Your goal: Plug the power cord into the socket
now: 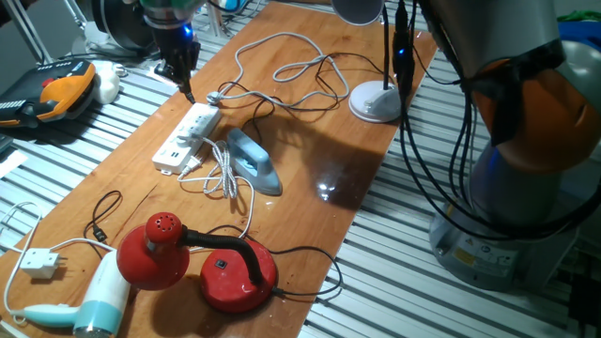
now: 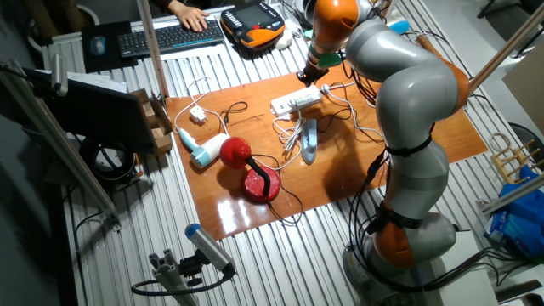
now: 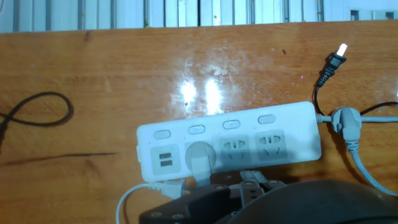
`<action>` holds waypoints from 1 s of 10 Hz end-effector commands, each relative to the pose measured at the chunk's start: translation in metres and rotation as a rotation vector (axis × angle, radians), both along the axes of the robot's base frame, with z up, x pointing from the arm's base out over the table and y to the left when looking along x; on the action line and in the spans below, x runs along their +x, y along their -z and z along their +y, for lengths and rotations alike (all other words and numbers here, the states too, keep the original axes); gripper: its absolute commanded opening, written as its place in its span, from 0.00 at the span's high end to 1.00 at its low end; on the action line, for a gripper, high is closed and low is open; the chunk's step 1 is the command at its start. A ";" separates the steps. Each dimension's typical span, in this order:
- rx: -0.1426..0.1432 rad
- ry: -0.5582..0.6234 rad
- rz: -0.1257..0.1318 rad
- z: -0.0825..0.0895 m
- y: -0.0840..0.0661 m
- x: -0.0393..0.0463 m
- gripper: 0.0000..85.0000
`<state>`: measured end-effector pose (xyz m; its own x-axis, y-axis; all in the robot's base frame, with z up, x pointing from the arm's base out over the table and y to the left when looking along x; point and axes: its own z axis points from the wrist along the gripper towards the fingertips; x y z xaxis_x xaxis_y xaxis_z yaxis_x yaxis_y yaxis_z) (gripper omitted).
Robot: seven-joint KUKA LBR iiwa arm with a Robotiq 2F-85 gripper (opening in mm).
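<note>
The socket, a long white power strip (image 1: 188,138) (image 2: 296,102) (image 3: 230,146), lies flat on the wooden table. A small white plug (image 3: 200,158) sits in one of its outlets, and its whitish power cord (image 3: 149,188) (image 1: 223,174) runs off in loose loops to the light-blue iron (image 1: 255,161) (image 2: 310,140). My gripper (image 1: 187,91) (image 2: 308,75) hangs well above the far end of the strip, touching nothing. In the hand view only its dark body (image 3: 242,190) shows along the bottom edge, so the gap between the fingers cannot be judged.
The strip's own grey cable (image 3: 348,127) leaves its end and loops across the table. A black plug (image 3: 333,62) lies beside that end. Nearer stand a red lamp (image 1: 207,258), a hair dryer (image 1: 99,300) and a small white adapter (image 1: 39,263). A white lamp base (image 1: 376,101) is at the far right.
</note>
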<state>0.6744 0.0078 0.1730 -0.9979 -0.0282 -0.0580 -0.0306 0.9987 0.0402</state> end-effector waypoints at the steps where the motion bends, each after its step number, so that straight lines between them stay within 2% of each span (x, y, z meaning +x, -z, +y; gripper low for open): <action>1: 0.010 -0.012 0.013 0.000 0.000 0.0000 1.00; 3: 0.018 -0.036 0.029 -0.005 0.004 -0.0097 1.00; 5: 0.029 -0.046 0.036 -0.007 0.004 -0.0250 1.00; 6: 0.024 -0.043 0.044 -0.004 -0.005 -0.0309 1.00; 8: -0.005 -0.039 0.040 0.002 -0.019 -0.0418 1.00; 10: -0.017 -0.028 0.036 0.008 -0.025 -0.0462 1.00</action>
